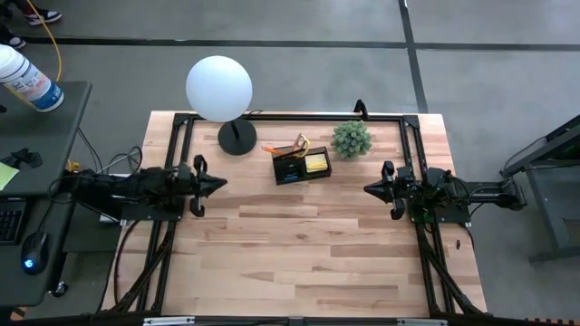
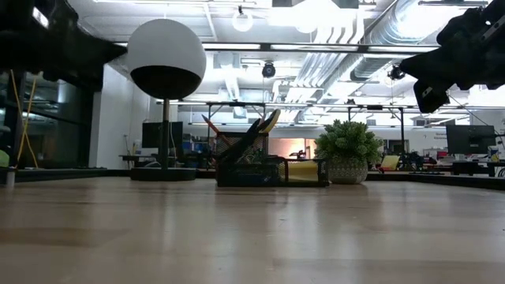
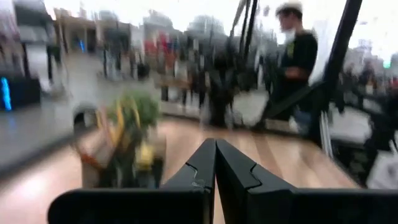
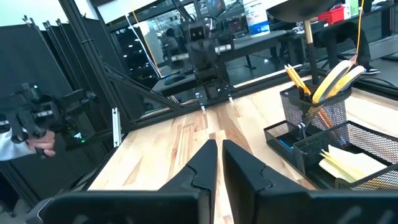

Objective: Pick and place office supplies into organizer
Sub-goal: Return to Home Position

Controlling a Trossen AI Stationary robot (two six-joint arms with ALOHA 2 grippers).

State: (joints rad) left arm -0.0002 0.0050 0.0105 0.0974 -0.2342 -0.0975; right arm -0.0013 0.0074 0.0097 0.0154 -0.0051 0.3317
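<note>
1. The organizer [image 1: 302, 167] is set at the back middle of the table [image 1: 299, 263], between the white globe lamp [image 1: 219, 88] and the small green plant [image 1: 351, 139].
2. Yellow-handled scissors [image 1: 303, 143] and orange pencils [image 4: 297, 79] are stood upright in its tall mesh cup. A yellow sticky-note pad [image 1: 316, 163] is laid in a low compartment on the plant's side, and something blue [image 4: 284, 142] is seen in a shallow tray beside it.
3. The left gripper [image 1: 221, 184] is held above the table at the left edge, pointed toward the centre. In the left wrist view its fingers [image 3: 199, 167] are pressed together, and nothing is pinched between them.
4. The right gripper [image 1: 368, 189] is held opposite at the right edge, also pointed inward. In the right wrist view its fingers [image 4: 239, 165] are drawn almost together with only a thin slit between them, and nothing is gripped.
5. The organizer is placed well apart from both grippers, farther back on the table and roughly midway between them, and is touched by neither.
6. In the low view both arms are seen raised clear of the tabletop.
7. A person in a dark top [image 3: 300, 56] is seen blurred in the room beyond the table.
</note>
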